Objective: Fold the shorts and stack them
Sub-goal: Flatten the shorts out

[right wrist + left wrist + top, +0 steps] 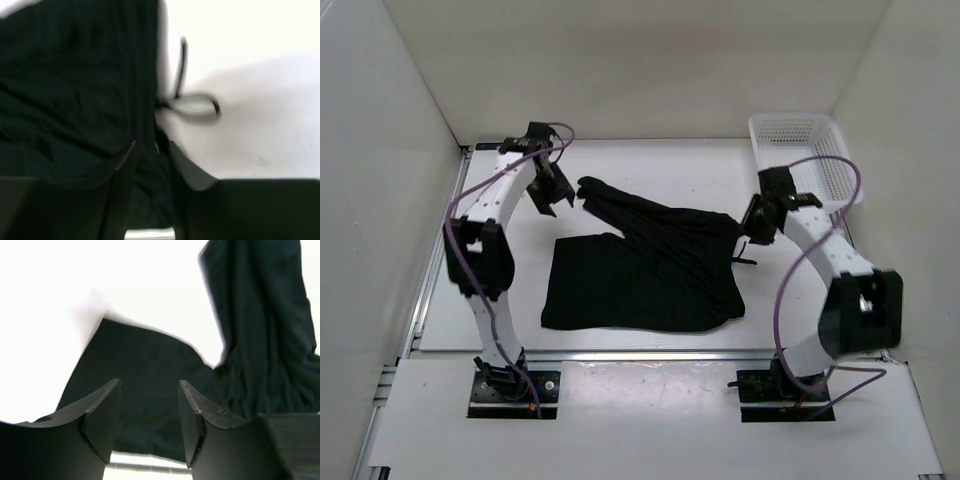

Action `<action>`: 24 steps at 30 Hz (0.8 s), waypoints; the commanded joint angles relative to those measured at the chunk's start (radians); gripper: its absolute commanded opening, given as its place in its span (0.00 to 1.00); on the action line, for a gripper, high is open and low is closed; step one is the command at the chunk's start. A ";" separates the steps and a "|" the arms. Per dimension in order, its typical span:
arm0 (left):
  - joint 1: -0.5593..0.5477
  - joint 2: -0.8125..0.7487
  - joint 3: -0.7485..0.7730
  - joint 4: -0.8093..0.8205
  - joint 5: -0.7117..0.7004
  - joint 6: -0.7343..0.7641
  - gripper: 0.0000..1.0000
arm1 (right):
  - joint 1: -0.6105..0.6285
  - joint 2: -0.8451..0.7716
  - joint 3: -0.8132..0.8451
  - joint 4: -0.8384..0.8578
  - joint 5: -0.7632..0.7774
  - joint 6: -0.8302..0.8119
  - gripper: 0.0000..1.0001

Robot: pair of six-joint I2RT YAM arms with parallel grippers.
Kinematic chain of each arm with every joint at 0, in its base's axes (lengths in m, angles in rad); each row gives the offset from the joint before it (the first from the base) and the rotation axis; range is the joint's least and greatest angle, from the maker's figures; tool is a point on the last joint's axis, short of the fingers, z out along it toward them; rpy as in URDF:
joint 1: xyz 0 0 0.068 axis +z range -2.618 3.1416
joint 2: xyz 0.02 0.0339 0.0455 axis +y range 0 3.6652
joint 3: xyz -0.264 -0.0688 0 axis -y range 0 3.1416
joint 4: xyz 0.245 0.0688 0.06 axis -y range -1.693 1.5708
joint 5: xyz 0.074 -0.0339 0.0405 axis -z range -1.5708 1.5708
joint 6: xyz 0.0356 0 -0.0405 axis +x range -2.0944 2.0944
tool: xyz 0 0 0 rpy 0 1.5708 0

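Left gripper [150,381] open, empty, near shorts' [640,280] far leg; right gripper [151,144] at waist edge, can't tell if gripping. Fold prob. not begun, no stack yet.

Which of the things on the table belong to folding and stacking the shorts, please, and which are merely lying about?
Part of the job:
- black shorts, spread on the table, legs splayed apart
- their drawstring
- left gripper, near the shorts
- right gripper, at the waist edge

Lying about:
- white mesh basket, far right corner, apart from the shorts
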 commanded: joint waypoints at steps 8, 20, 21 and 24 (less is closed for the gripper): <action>-0.053 0.427 0.607 -0.107 -0.063 0.188 0.71 | 0.016 0.466 0.414 -0.017 0.011 -0.209 0.70; -0.074 0.657 0.821 0.051 -0.064 0.258 0.85 | 0.025 0.700 0.632 -0.027 -0.031 -0.249 0.48; -0.074 0.668 0.830 0.061 -0.064 0.258 0.85 | 0.025 0.700 0.632 -0.027 -0.032 -0.249 0.29; -0.074 0.690 0.850 0.100 0.020 0.247 0.83 | 0.025 0.700 0.632 -0.027 -0.044 -0.249 0.02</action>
